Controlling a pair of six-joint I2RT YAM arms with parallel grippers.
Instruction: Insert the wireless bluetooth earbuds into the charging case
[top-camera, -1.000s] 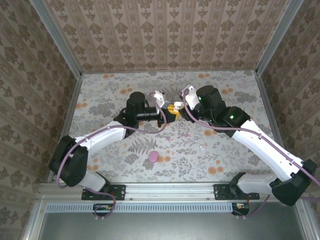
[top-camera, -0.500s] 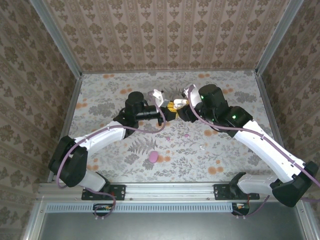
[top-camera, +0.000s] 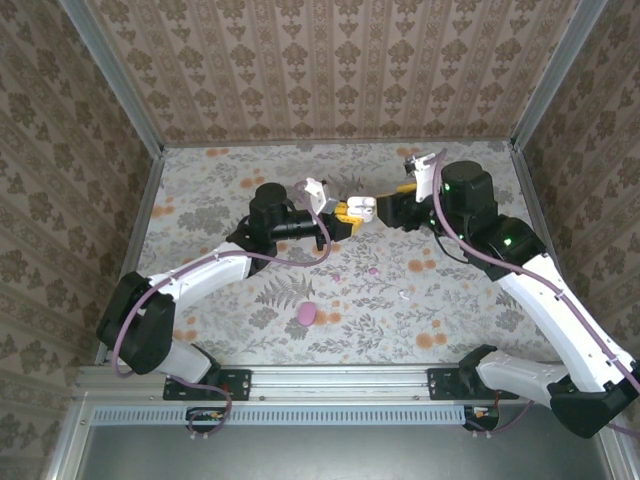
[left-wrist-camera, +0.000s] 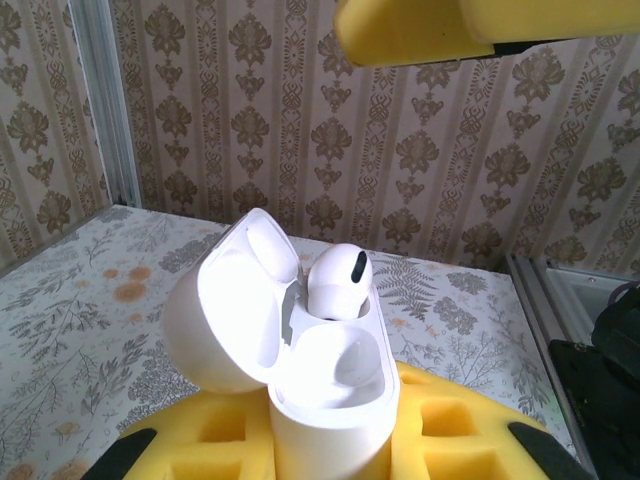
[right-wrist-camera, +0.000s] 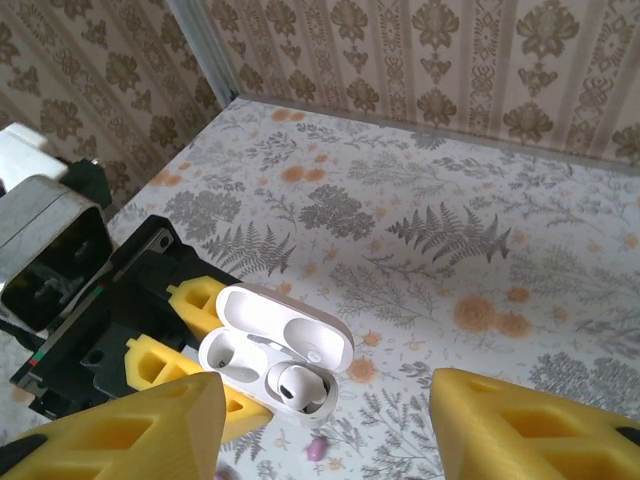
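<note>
Left gripper (top-camera: 343, 212) clamped the open charging case (left-wrist-camera: 330, 400), one earbud (left-wrist-camera: 338, 283) seated; right gripper (right-wrist-camera: 325, 425) hung released, apparently empty. Holding the case level was advisable.

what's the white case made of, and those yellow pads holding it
Charging case: looks like hard glossy plastic, smooth with soft highlights on the lid. Yellow pads: likely matte rubber or soft plastic, going by the dull, smooth surface and cut-out recesses.

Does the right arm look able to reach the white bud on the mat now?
Probably yes: the right arm has empty, parted jaws, and the white bud lies uncovered on the mat near it.
</note>
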